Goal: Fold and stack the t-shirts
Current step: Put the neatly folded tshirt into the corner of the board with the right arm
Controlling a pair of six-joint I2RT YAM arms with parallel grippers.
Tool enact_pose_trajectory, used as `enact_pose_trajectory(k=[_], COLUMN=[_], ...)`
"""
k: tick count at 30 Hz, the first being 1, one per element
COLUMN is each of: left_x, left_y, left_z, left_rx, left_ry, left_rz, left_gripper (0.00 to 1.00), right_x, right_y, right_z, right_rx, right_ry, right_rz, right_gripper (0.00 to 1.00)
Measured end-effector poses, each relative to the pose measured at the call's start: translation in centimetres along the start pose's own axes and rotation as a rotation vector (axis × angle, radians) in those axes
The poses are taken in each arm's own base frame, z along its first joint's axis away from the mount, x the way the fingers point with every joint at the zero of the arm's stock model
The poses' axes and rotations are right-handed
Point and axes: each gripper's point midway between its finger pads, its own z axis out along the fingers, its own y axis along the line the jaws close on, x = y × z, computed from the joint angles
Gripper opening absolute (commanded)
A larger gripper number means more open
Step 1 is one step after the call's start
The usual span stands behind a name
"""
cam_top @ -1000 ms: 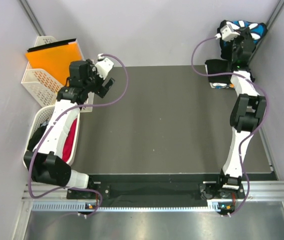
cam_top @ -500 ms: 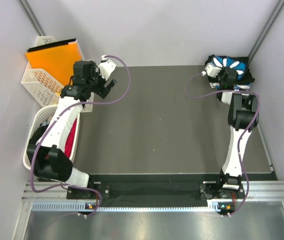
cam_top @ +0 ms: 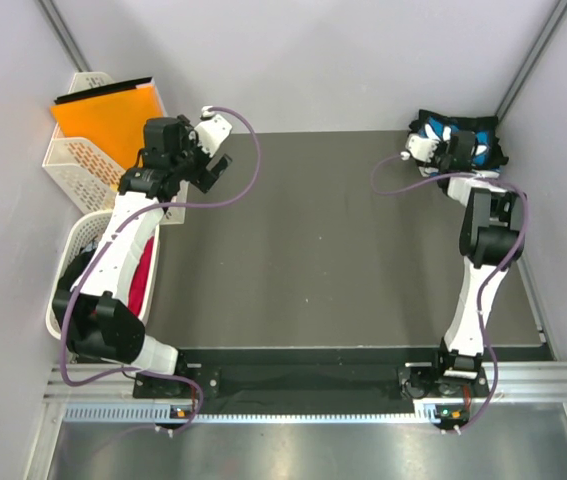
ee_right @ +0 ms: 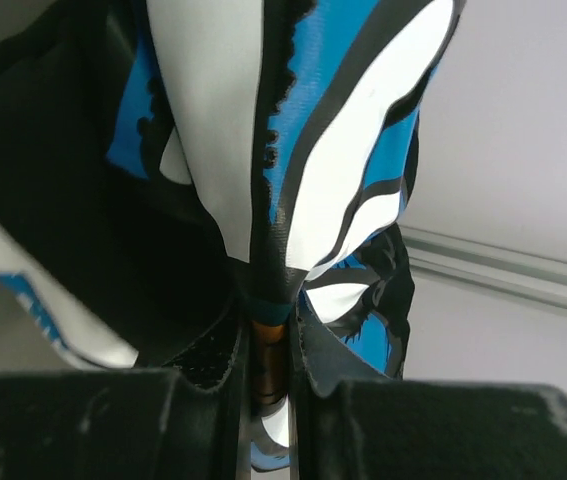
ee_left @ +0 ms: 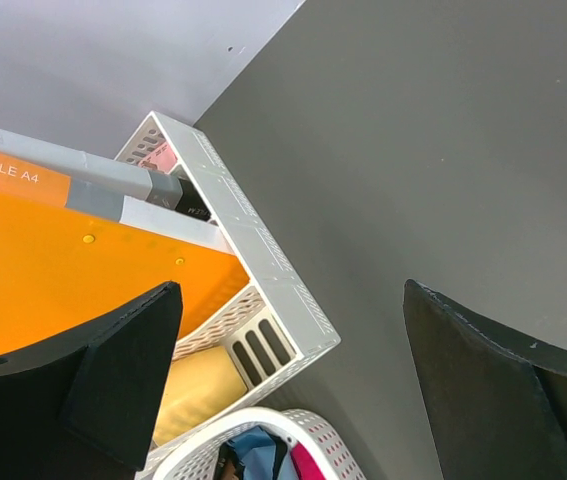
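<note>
A black t-shirt with a white-and-blue flower print (cam_top: 468, 142) sits bunched at the table's far right corner. My right gripper (cam_top: 450, 150) is shut on it; in the right wrist view the printed cloth (ee_right: 293, 150) is pinched between the two fingers (ee_right: 263, 320). My left gripper (cam_top: 213, 165) is open and empty above the table's far left, its two fingers wide apart in the left wrist view (ee_left: 293, 390). More shirts, red, blue and black (cam_top: 138, 280), lie in the round white basket (cam_top: 68, 255); they also show in the left wrist view (ee_left: 263, 455).
A rectangular white lattice basket (cam_top: 78, 160) at far left holds an orange flat folder (cam_top: 108, 115); it shows in the left wrist view (ee_left: 263, 260) with the folder (ee_left: 63, 260). Grey walls close in the table on three sides.
My right gripper came down from above the corner with the printed shirt, which now rests bunched on the table's far right corner. My left gripper has barely shifted.
</note>
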Motion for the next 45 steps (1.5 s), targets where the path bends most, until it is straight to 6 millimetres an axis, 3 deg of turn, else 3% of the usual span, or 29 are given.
enact_pose_trajectory(k=[3,6,7,13,16,21,27,36,39,42,43,45], left_x=[0.0,0.0,0.0,-0.1,-0.2,-0.2,0.3,0.4,0.2,-0.1,-0.2,-0.3], left_y=[0.0,0.0,0.0,0.3,0.5,0.3,-0.2,-0.4,-0.7,-1.0,-1.1,-1.6], left_z=[0.0,0.0,0.0,-0.3,-0.8,-2.0,-2.5,-2.7,-3.0,-3.3,-3.3,-3.4], left_rx=[0.000,-0.001,-0.001,-0.013,-0.025,-0.034,-0.033,-0.028,-0.016,0.000,0.008,0.026], left_ry=[0.000,0.000,0.000,0.001,-0.003,-0.016,-0.015,-0.017,-0.028,-0.044,-0.051,-0.063], left_rz=[0.000,0.000,0.001,0.004,0.005,0.006,-0.001,-0.001,-0.001,0.001,0.001,0.002], left_gripper=[0.97,0.97,0.97,0.97,0.97,0.97,0.97,0.97,0.97,0.97,0.96,0.96], right_x=[0.0,0.2,0.2,1.1,1.1,0.8,0.0,-2.3,-4.0,-5.2,-5.4,-5.7], right_y=[0.6,1.4,1.6,5.4,6.1,5.4,1.9,-5.0,-6.6,-9.0,-9.8,-12.3], right_z=[-1.3,-2.3,-2.4,-3.2,-4.0,-5.5,-7.2,-10.1,-11.3,-11.9,-12.1,-12.4], right_rx=[-0.058,-0.107,-0.118,-0.257,-0.289,-0.298,-0.196,0.006,0.033,0.053,0.060,0.100], right_ry=[0.004,0.012,0.014,0.038,0.041,0.037,0.033,0.009,-0.021,-0.035,-0.033,-0.022], right_rz=[-0.022,-0.038,-0.036,-0.061,-0.063,-0.026,0.057,0.237,0.293,0.352,0.368,0.421], right_gripper=[0.00,0.47,0.69,1.00,1.00,1.00,1.00,0.96,0.80,0.29,0.00,0.00])
